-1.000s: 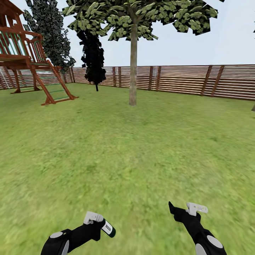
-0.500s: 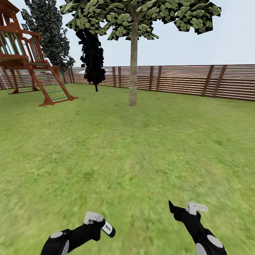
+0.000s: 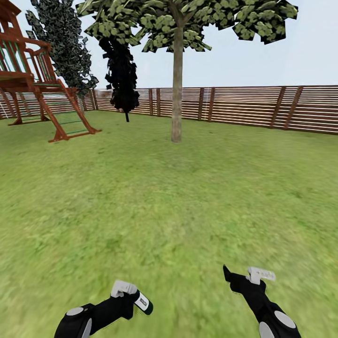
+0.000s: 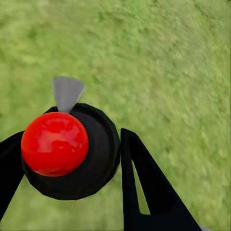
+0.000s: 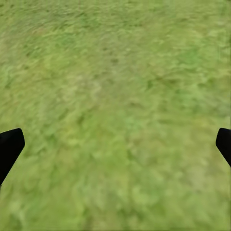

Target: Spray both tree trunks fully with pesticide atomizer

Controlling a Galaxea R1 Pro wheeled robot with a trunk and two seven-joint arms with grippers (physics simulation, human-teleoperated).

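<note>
My left gripper (image 3: pixel 133 297) is low at the left of the head view, shut on the pesticide atomizer (image 3: pixel 143 303), a slim dark bottle with a pale label. In the left wrist view the atomizer (image 4: pixel 72 154) shows end-on as a round black head with a red knob and a grey nozzle, and a black finger (image 4: pixel 144 187) lies beside it. The right gripper (image 3: pixel 234 280) hangs open over grass, its fingertips (image 5: pixel 9 147) far apart. One tree stands ahead on the lawn, its straight grey-brown tree trunk (image 3: pixel 177 89) under dark leaves (image 3: pixel 188 21). I see no white specks on it.
A wooden playhouse with a ladder (image 3: pixel 42 89) stands at the back left. Two dark narrow bushes (image 3: pixel 121 70) rise near the slat fence (image 3: pixel 244 105), which runs across the back. Open grass (image 3: pixel 169 202) lies between me and the tree.
The whole view has shifted slightly: the tree looks a little nearer and the playhouse has slid left. Both arms hold the same pose.
</note>
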